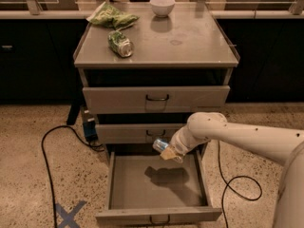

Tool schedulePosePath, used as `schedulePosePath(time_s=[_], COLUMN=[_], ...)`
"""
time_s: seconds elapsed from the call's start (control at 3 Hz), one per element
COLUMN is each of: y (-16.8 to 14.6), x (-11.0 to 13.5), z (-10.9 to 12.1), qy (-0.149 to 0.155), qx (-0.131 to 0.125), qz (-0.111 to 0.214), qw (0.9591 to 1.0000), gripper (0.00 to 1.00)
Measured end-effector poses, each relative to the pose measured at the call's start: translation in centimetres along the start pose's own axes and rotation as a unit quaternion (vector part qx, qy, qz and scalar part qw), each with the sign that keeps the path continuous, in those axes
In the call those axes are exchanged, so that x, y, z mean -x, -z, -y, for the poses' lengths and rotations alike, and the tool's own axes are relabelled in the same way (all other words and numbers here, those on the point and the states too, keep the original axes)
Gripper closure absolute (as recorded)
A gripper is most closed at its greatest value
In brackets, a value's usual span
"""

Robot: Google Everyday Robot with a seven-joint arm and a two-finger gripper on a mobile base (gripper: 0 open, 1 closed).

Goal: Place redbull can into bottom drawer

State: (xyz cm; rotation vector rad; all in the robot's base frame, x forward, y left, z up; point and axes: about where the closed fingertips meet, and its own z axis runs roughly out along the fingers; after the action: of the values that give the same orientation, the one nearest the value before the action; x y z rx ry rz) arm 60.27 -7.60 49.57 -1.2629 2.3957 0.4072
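The redbull can (160, 145), slim, silver and blue, lies sideways in my gripper (167, 151), its shiny end pointing left. The gripper is shut on it and holds it above the back part of the bottom drawer (156, 182), just in front of the middle drawer's face. The bottom drawer is pulled out and its flat grey floor is bare; a shadow of the gripper and can falls on it. My white arm (237, 137) reaches in from the right.
On the cabinet top (190, 42) lie a green can (120, 43) on its side, a green bag (111, 18) and a white bowl (162, 5). The top drawer (156, 99) and middle drawer (137, 133) are shut. Black cables run on the floor at left (47, 156) and right (240, 184).
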Motion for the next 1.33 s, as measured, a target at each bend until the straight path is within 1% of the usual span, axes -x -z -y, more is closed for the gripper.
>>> schedulePosePath(time_s=[0.33,0.67,1.0,1.33], y=[0.0,2.2,0.5,-3.7], x=[0.0,1.0,1.5,2.1], z=[0.0,-1.0,-3.0,-3.9], qy=[0.001,0.034,0.085,0.103], qx=[0.000,0.002,0.010,0.022], qz=[0.000,0.019,0.053,0.089], qw=[1.0000,0.9992,0.9949,0.9905], gripper=[1.00,1.00,1.00,1.00])
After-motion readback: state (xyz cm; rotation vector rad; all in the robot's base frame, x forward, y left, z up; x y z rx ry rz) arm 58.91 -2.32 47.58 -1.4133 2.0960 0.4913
